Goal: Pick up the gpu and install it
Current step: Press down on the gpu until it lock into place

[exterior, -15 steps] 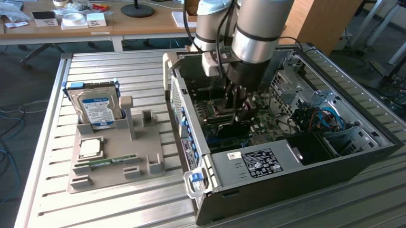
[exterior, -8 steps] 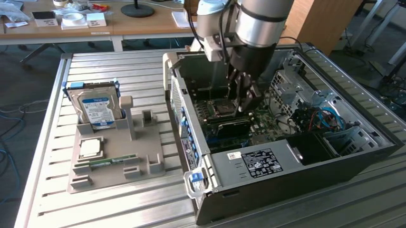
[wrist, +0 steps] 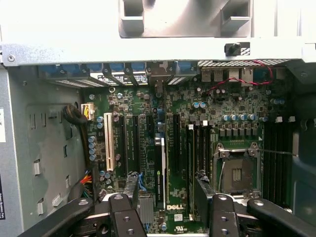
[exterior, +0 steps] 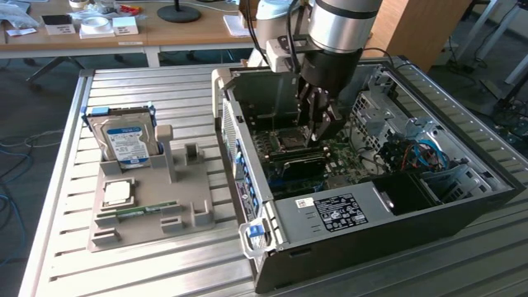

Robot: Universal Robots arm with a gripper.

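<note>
Closest to the wrist camera are my two dark fingers [wrist: 131, 185], spread wide, with nothing pinched. My gripper [wrist: 167, 195] hangs over the green motherboard [wrist: 222, 103] inside the case [wrist: 39, 123]. The gpu [wrist: 159, 168] stands edge-on in a slot between my fingers, a thin dark strip; I cannot tell whether either finger touches it. A white slot [wrist: 108, 148] lies to one side of it and the CPU socket [wrist: 238, 168] to the other.

In the exterior view, the open case [exterior: 347, 216] fills the frame's right half, lying on the slatted table [exterior: 148, 93]. My gripper [exterior: 318, 133] reaches down into it near the frame's centre, just above the gpu [exterior: 290, 162], which sits dark on the board. At the exterior view's left, a grey holder [exterior: 148, 213] carries an upright hard drive [exterior: 125, 142], a CPU chip [exterior: 117, 193] and a memory stick [exterior: 144, 209].
</note>
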